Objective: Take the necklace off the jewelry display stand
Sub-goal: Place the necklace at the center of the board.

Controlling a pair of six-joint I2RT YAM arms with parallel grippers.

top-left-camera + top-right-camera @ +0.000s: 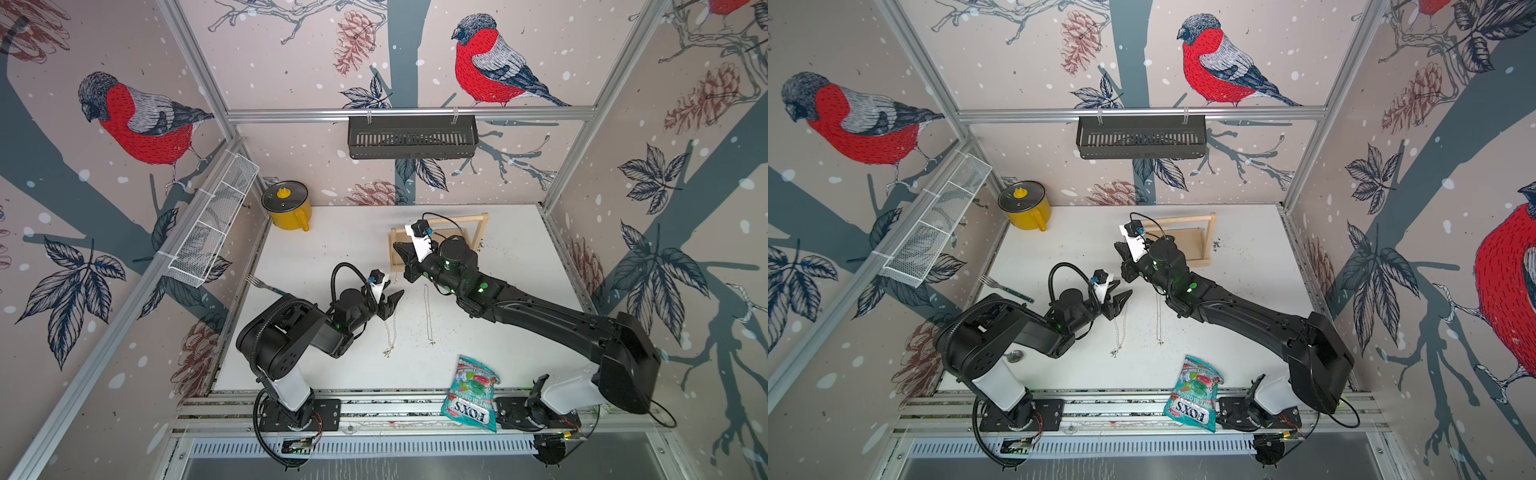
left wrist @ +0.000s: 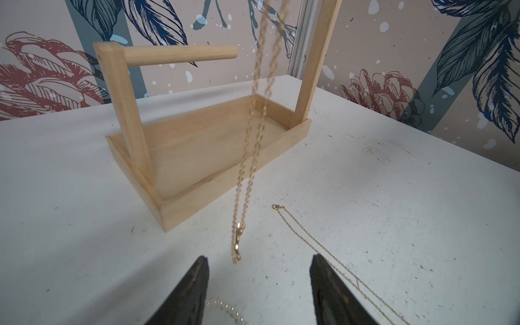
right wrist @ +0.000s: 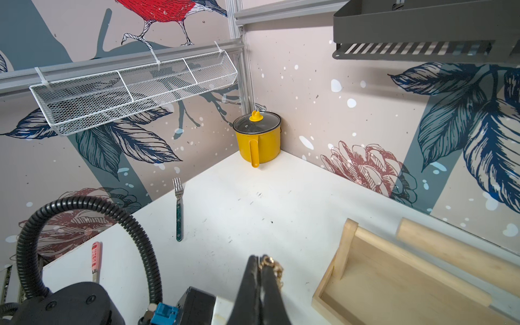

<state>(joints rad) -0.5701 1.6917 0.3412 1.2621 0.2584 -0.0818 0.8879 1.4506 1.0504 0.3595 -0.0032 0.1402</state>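
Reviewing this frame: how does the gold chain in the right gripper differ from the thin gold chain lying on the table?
The held chain hangs down from the shut right gripper; the thin chain lies stretched along the table, with nothing gripping it. The held chain has heavier, thicker links; the thin chain is much finer. Both are gold-coloured, and neither is on the jewelry display stand.

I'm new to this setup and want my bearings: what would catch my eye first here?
A gold chain necklace dangles from the shut right end effector, beside the pale wooden jewelry display stand at the back of the table. A bright yellow pot sits in the far left corner, and red-breasted birds cover the walls.
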